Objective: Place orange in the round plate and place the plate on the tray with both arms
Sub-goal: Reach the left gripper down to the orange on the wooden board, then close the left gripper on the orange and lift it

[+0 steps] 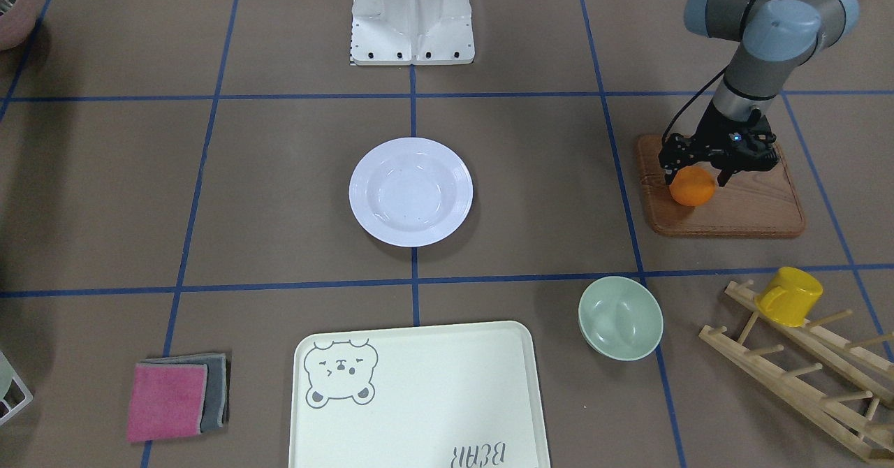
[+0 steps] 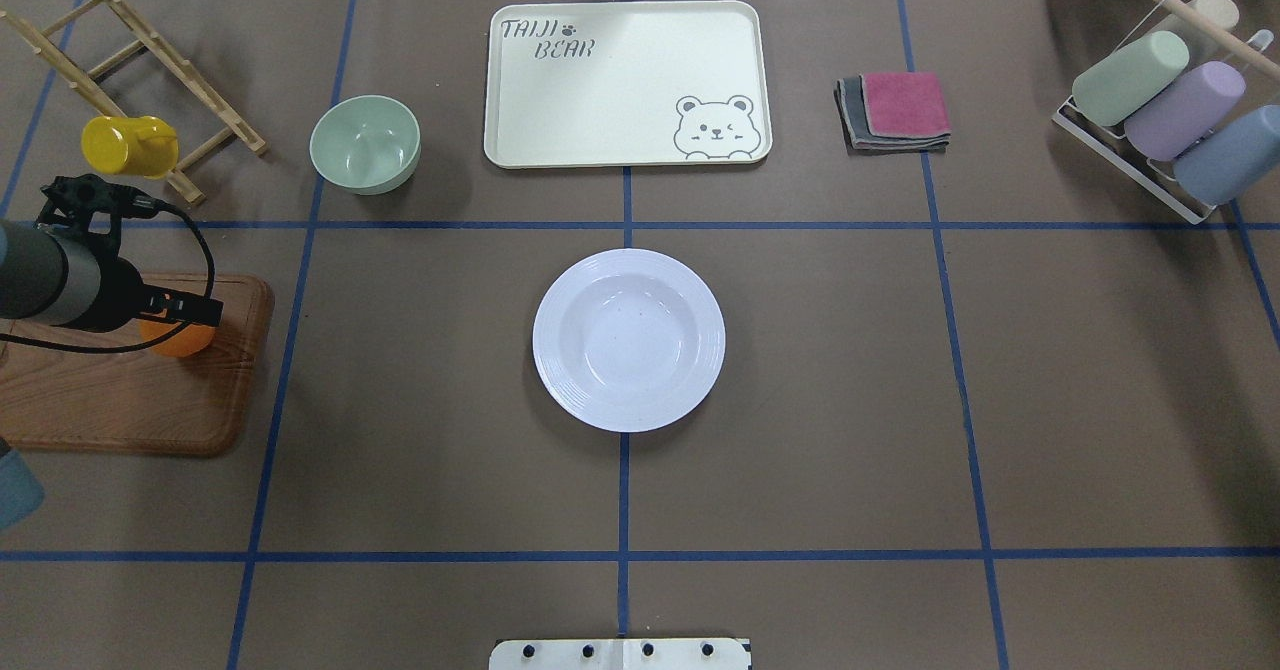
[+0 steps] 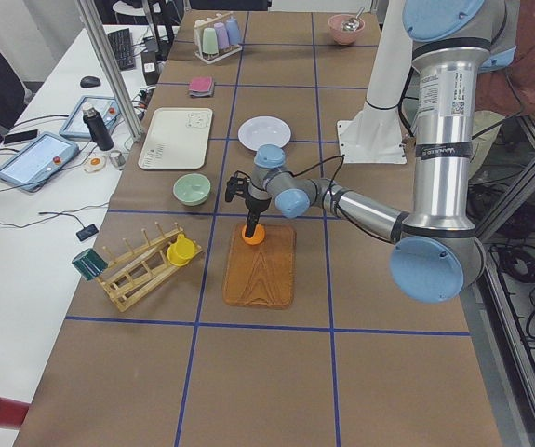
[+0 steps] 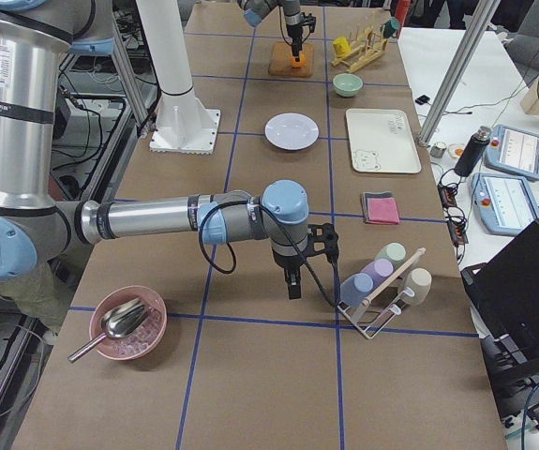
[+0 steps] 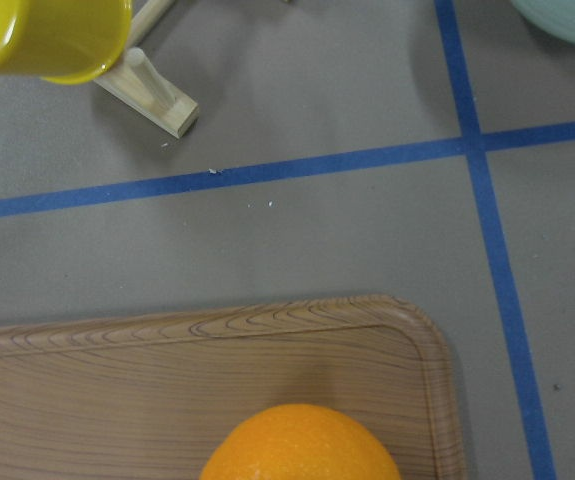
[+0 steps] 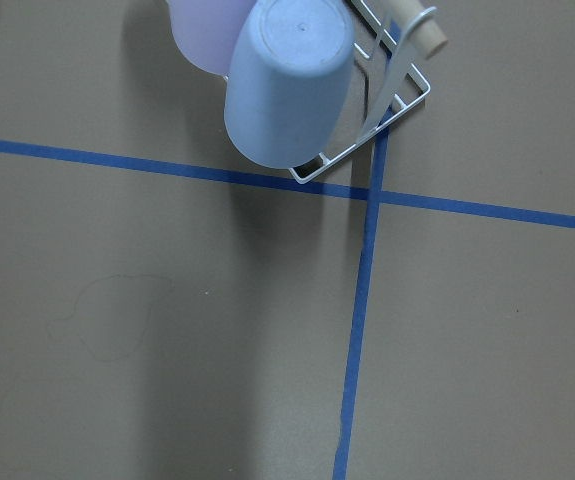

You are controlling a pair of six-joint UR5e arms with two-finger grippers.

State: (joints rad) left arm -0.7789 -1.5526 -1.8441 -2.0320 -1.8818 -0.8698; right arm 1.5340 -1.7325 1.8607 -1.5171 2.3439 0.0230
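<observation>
The orange (image 1: 692,188), round with a finely dimpled, matte peel, sits on a brown wooden board (image 1: 754,209) with visible grain, rounded corners and a raised lip. It lies near the board's corner on my left side of the table. My left gripper (image 1: 696,176) hangs straight down over it, black fingers spread to either side of the fruit. The pads do not press the peel.

The round plate (image 1: 363,188) lies apart at the table's middle. It is glossy white with a deep well and a wide ridged rim, and nothing is in it. Beyond it, at the far edge, is the tray (image 1: 433,398), a smooth cream rectangle with rounded corners, a grey bear face and the word "BEAR".

Between board and tray stands a pale green bowl (image 1: 620,318). Near it a yellow mug (image 1: 789,295) hangs on a light wooden peg rack (image 1: 803,377). Folded pink and grey cloths (image 1: 166,401) lie on the tray's other side.

My right gripper (image 4: 292,281) hovers well above the table beside a white wire rack (image 4: 381,314) of pastel cups. I cannot tell how its jaws stand. A pink bowl (image 4: 152,337) holding a metal scoop is near that arm.

The table (image 1: 279,195) is matte grey-brown, gridded with blue tape (image 1: 412,283). A white bench (image 3: 25,242) with cables runs alongside.
</observation>
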